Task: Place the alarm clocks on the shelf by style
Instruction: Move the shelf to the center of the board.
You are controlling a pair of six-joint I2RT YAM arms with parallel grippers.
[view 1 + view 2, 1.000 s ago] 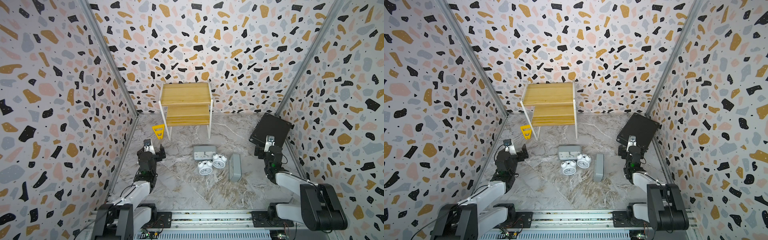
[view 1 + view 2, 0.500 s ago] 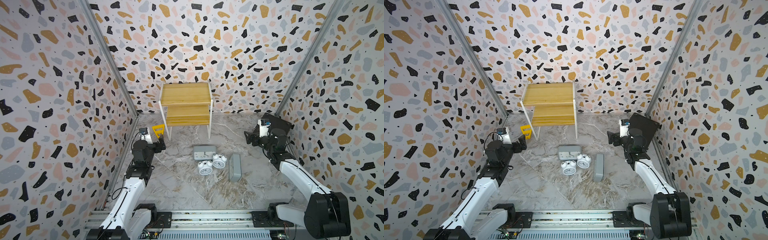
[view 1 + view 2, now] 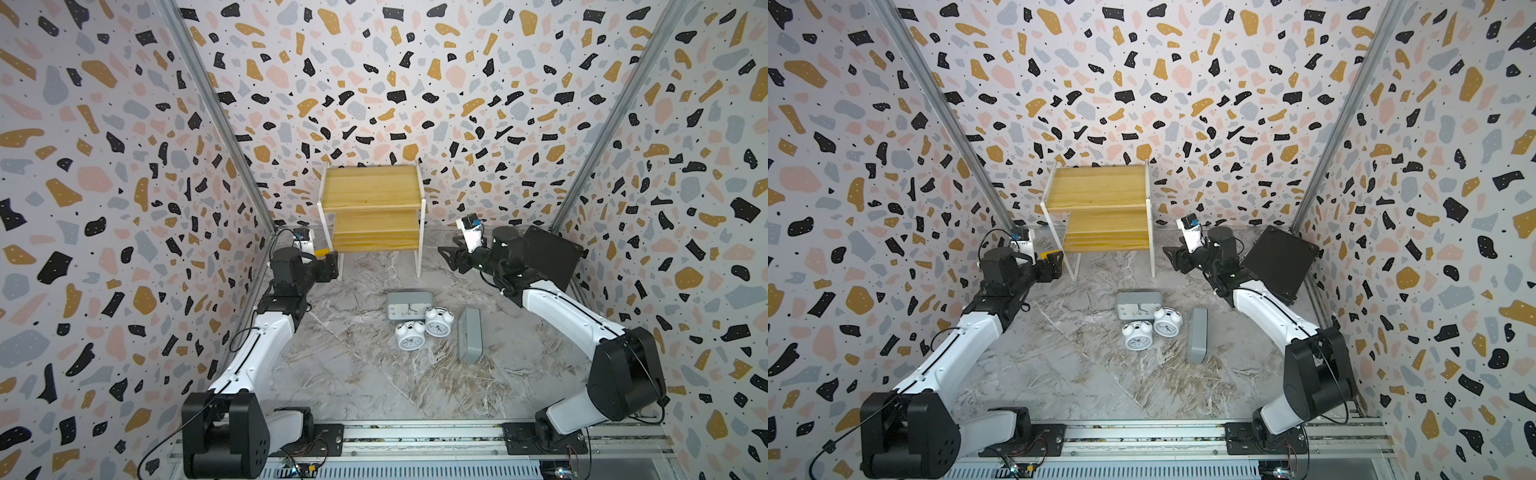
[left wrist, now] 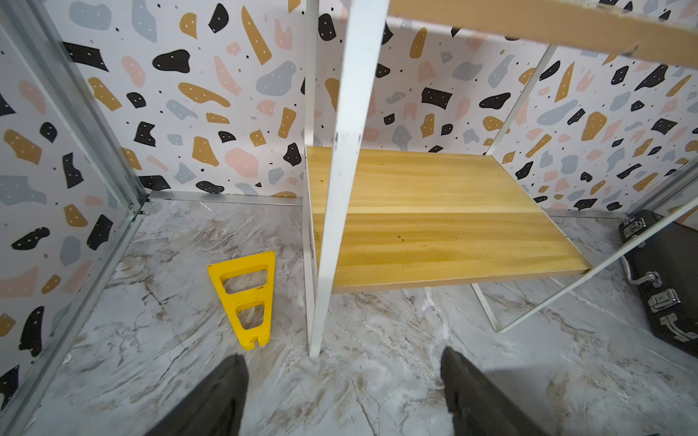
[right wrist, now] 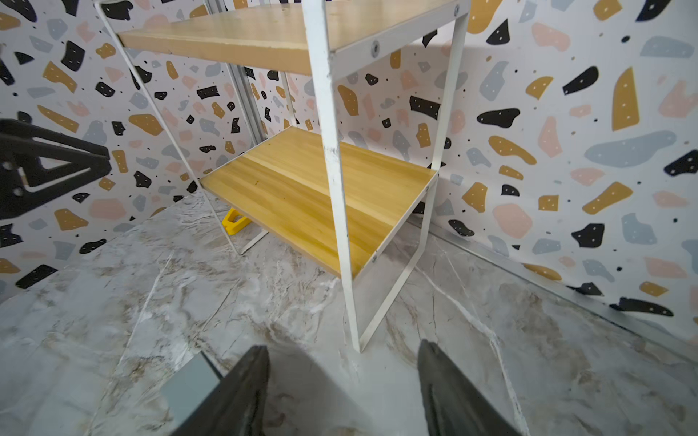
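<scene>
alarm clocks [image 3: 410,336]: 4, clustered middle of bench [image 3: 353,374] | 2 round white twin-bell, 2 grey rectangular, one dial hidden | shelf [image 3: 370,191]: 1, two yellowish wood tiers, white frame, bench back edge | left gripper [image 4: 343,396], right gripper [image 5: 340,392]: fingers spread, near shelf front legs

The left gripper [image 4: 342,356] showed two dark fingers [image 4: 226,396] set well apart above the marbled desk [image 4: 151,339]. Just beyond them rose a white front leg of the shelf [image 4: 434,226], which stood near the desk's rear edge. A flat yellow piece [image 4: 249,296] with two cut-outs lay beside that leg, towards the desk's back corner. A black case [image 4: 668,271] with metal latches sat past the shelf's far side.
</scene>
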